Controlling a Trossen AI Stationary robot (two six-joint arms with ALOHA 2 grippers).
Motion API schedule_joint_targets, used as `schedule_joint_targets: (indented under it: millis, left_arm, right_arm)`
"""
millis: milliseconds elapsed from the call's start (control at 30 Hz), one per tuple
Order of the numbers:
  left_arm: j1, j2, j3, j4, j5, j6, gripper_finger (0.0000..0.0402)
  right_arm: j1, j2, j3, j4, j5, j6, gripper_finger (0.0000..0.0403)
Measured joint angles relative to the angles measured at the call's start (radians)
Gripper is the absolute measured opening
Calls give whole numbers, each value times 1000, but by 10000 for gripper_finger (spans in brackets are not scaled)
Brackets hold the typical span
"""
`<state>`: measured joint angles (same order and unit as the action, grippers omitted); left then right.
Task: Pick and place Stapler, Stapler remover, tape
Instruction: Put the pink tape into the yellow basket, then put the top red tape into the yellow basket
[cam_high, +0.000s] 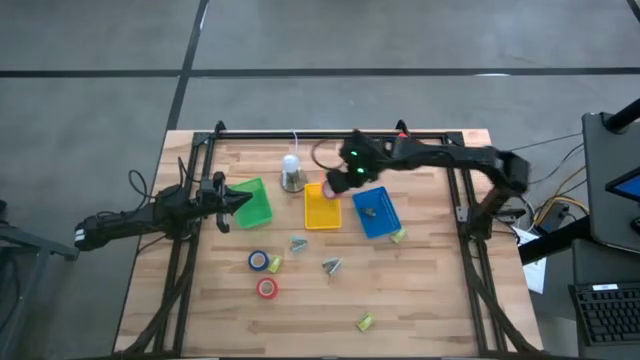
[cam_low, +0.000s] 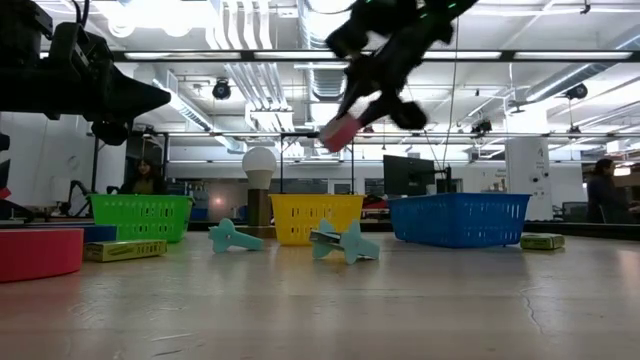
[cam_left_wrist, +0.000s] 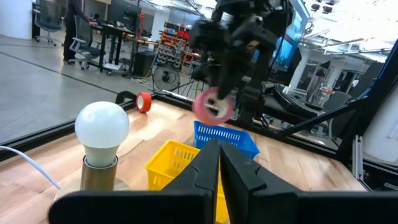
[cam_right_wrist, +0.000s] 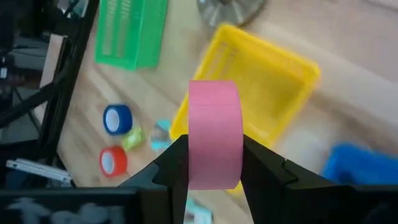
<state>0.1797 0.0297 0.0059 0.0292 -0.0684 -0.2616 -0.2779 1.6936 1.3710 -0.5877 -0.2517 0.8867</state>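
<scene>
My right gripper (cam_right_wrist: 214, 148) is shut on a pink tape roll (cam_right_wrist: 214, 118) and hangs over the yellow tray (cam_high: 322, 208); the low view shows the roll (cam_low: 340, 131) well above the yellow tray (cam_low: 315, 216). A blue tape roll (cam_high: 258, 260) and a red one (cam_high: 266, 288) lie flat on the table. Two teal staple removers (cam_high: 298, 243) (cam_high: 331, 265) and small yellow-green staplers (cam_high: 275, 264) (cam_high: 365, 321) (cam_high: 398, 235) lie on the wood. My left gripper (cam_high: 240, 200) waits, shut, over the green tray (cam_high: 254, 205). My right gripper pinches the pink tape roll between its two fingers (cam_right_wrist: 176, 163), one on each flat side face, with the outer band (cam_right_wrist: 214, 168) facing the wrist camera. The fingers slant down from above. The roll stands on edge and is lifted clear of the yellow tray.
A light bulb on a stand (cam_high: 291, 172) rises at the yellow tray's far left, with its white cord running to the far edge. The blue tray (cam_high: 377, 212) sits right of the yellow one and holds a small item. A black frame (cam_high: 462, 200) borders the table.
</scene>
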Motion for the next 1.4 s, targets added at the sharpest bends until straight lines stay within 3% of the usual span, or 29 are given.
schedule_joint_targets:
  millis: [167,300,567,900,1400]
  left_arm:
    - [0,2,0,0,0,0,19]
    - [0,2,0,0,0,0,19]
    - [0,3,0,0,0,0,19]
    - [0,4,0,0,0,0,19]
    - [0,4,0,0,0,0,19]
  right_arm:
    - [-12,177,143,-40,-117,-54,114]
    - [-13,261,183,-44,-203,-73,106]
    - [-29,322,197,-46,-197,-78,123]
    - [-69,322,197,-42,-156,-84,116]
    - [-95,322,173,-36,-136,-34,185]
